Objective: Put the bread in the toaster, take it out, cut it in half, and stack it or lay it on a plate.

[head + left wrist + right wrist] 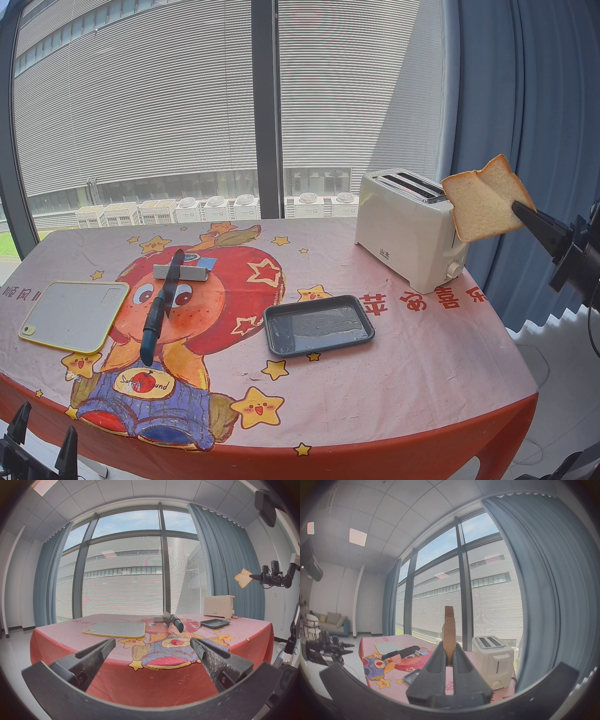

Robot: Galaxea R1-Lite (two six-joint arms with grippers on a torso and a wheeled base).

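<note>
A slice of bread (482, 201) hangs in the air just right of and above the white two-slot toaster (406, 230), off the table's right edge. My right gripper (519, 210) is shut on the slice's right edge; in the right wrist view the bread (449, 630) stands edge-on between the closed fingers (462, 667). Low at the table's near-left corner, my left gripper (44, 426) is open with nothing in it, its fingers (93, 658) spread wide. Both toaster slots (488, 642) are empty. A dark rectangular plate (319, 325) lies in front of the toaster.
A knife (157, 307) with a dark blue handle rests with its blade on a small grey block (181, 272) at centre-left. A pale cutting board (75, 315) with a yellow rim lies at the left. Blue curtains (531, 94) hang behind the right arm.
</note>
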